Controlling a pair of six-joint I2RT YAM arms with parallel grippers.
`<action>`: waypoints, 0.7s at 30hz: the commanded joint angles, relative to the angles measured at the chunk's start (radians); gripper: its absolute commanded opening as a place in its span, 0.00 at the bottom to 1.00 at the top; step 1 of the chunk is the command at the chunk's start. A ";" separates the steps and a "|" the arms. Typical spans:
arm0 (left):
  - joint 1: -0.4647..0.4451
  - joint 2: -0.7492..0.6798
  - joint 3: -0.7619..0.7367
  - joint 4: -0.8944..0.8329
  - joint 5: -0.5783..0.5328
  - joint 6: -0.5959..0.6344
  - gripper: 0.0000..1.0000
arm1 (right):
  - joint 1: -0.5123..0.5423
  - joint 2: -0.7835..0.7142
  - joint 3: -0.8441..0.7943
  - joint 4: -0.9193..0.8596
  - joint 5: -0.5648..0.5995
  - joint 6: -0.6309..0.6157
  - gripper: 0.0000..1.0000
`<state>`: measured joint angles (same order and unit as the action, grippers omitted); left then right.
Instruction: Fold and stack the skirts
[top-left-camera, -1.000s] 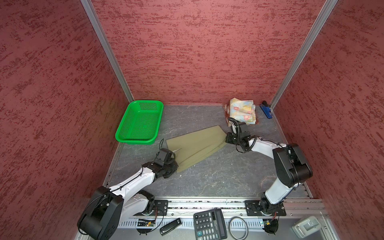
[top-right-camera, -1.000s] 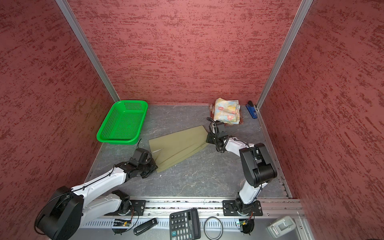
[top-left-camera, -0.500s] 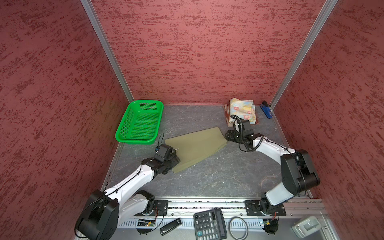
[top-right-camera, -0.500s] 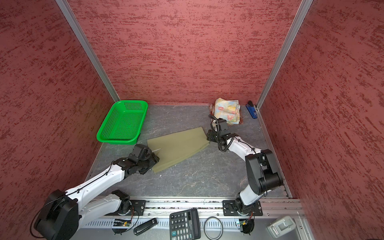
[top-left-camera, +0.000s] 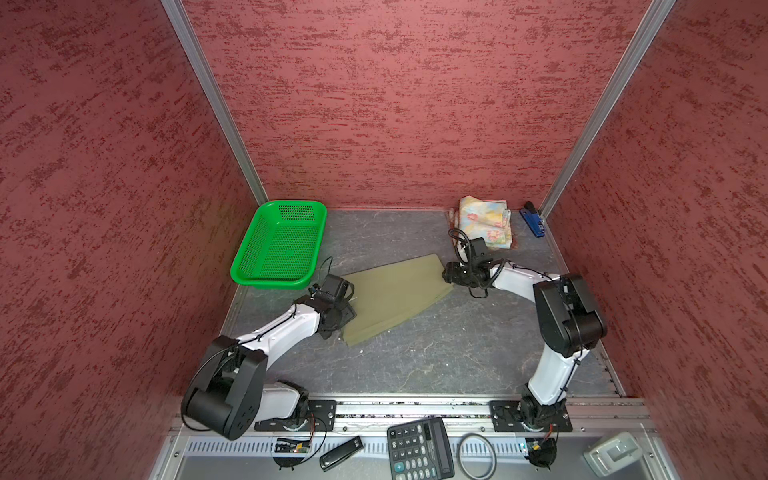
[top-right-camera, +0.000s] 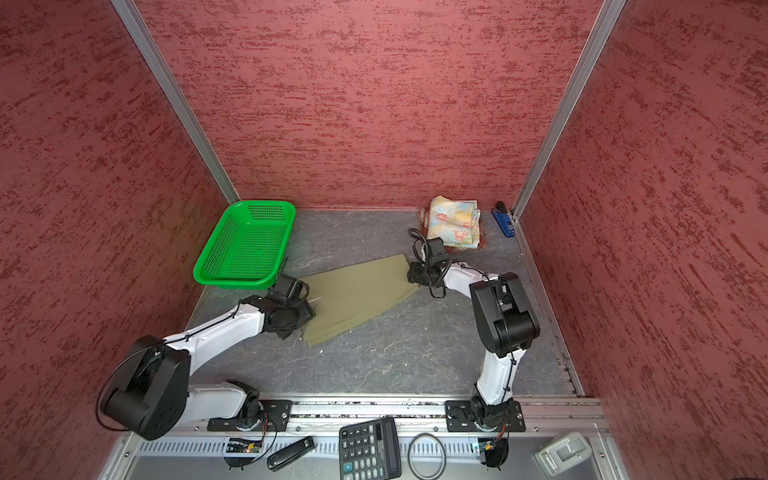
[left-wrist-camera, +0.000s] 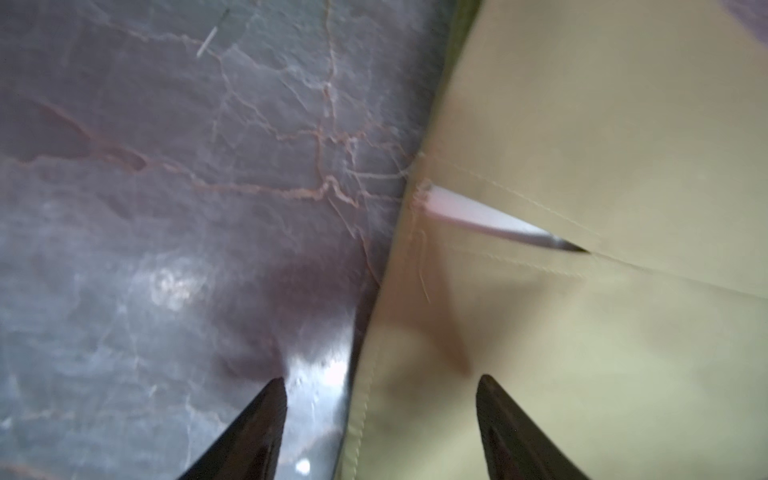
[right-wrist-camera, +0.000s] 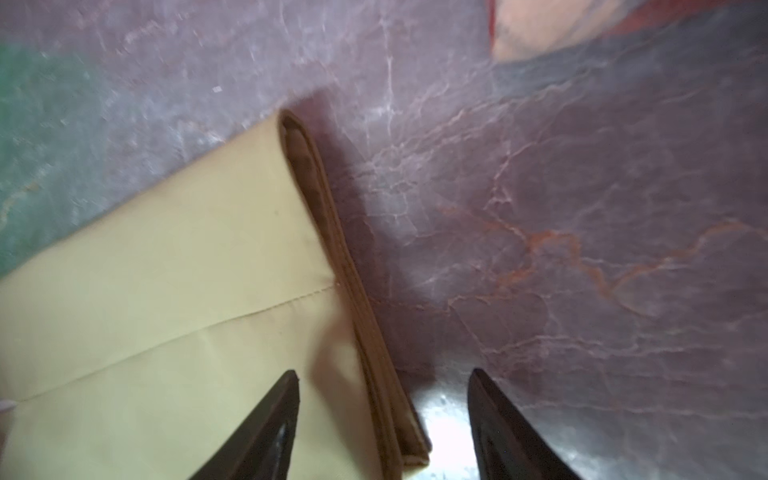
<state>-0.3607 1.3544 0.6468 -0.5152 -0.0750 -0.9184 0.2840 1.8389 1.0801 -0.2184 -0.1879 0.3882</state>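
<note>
Olive-khaki plain cloth skirt (top-left-camera: 395, 295) lies folded flat on the grey tabletop (top-left-camera: 436, 353), loose at both ends.
My left claw (left-wrist-camera: 381, 380) and right claw (right-wrist-camera: 383, 373) gape astride its end edges; snatching only the top layer could peel the fold open.

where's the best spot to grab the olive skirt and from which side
Probably best: take the olive skirt at its narrow end, coming in low from the right with the right hand. The layers stack there into a thick, slightly raised edge, while the rest lies flat on the table.
</note>
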 joint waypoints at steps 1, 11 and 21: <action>0.017 0.058 0.022 0.064 -0.011 0.061 0.68 | -0.001 -0.004 -0.019 0.001 -0.011 -0.005 0.62; 0.016 0.202 0.121 0.065 -0.045 0.191 0.64 | 0.029 -0.054 -0.228 0.031 0.064 0.119 0.44; 0.010 0.298 0.185 0.108 -0.001 0.264 0.64 | 0.092 -0.316 -0.424 0.008 0.115 0.256 0.38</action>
<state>-0.3481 1.6043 0.8364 -0.4313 -0.1158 -0.6907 0.3622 1.5593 0.6899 -0.1097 -0.1238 0.5789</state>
